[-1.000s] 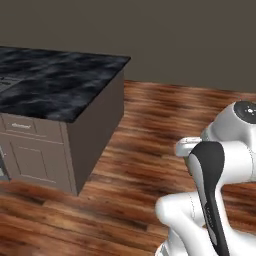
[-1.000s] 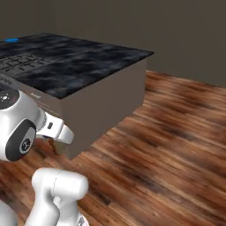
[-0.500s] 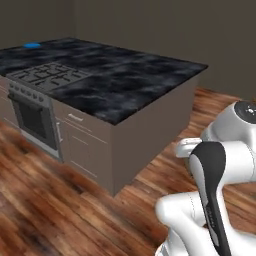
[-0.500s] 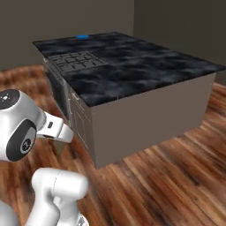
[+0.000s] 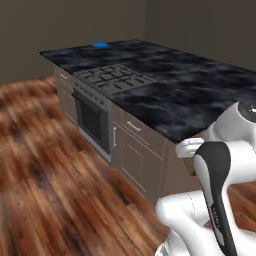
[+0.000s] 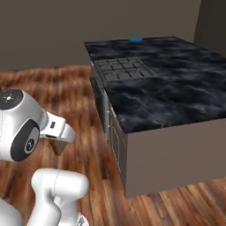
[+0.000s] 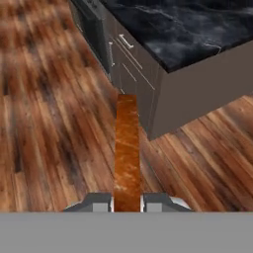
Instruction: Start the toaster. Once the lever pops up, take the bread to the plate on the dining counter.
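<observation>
Brown bread (image 7: 127,148): seen edge-on, clamped between the pincer (image 7: 127,201) tips, hanging over the wooden floor (image 7: 54,123) beside the desk's near corner.
Pincer: closed on the bread.
Blue plate (image 5: 100,45): at the far end of the black marble desk (image 5: 190,95).
Cooktop (image 5: 114,76): set into the desk along its front edge, oven (image 5: 92,120) below.
Writing: none legible.
Room: dull brown walls (image 6: 66,26).

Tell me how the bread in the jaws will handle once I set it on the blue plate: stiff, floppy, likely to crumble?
The bread sticks straight out from the jaws without sagging, so it is probably stiff and light. Held by its broad flat faces, it may crack if squeezed harder. Its flat faces suggest it will lie still on the plate, not roll.
</observation>
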Robot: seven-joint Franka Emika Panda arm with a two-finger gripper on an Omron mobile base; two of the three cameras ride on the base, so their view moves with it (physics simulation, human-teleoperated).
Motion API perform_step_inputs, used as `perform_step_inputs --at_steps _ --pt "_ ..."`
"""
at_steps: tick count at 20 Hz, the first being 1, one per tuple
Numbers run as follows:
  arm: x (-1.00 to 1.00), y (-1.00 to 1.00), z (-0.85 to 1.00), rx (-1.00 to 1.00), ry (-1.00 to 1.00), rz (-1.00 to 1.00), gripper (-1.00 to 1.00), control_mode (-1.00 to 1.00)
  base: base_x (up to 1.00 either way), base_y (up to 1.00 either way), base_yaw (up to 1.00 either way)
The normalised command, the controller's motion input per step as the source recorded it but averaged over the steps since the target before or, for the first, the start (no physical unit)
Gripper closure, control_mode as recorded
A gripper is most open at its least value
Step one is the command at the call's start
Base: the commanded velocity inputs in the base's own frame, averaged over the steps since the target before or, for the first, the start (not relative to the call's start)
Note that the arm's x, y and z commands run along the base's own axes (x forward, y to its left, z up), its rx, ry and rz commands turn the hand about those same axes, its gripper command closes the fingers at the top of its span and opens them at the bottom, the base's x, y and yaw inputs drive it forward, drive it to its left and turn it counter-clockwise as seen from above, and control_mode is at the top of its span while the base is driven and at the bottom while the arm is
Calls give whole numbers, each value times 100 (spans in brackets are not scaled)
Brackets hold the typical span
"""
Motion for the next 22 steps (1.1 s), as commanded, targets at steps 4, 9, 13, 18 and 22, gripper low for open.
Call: perform_step_inputs --at_steps 4,9,13,18,22 --pt "0 0 0 0 0 0 100 100 100 100 23" --pt "0 0 0 0 0 0 100 100 100 100 8" --pt "0 0 0 0 0 0 100 100 100 100 0" --pt "0 0 0 0 0 0 100 100 100 100 -18" --pt "0 0 0 0 0 0 100 100 100 100 -24"
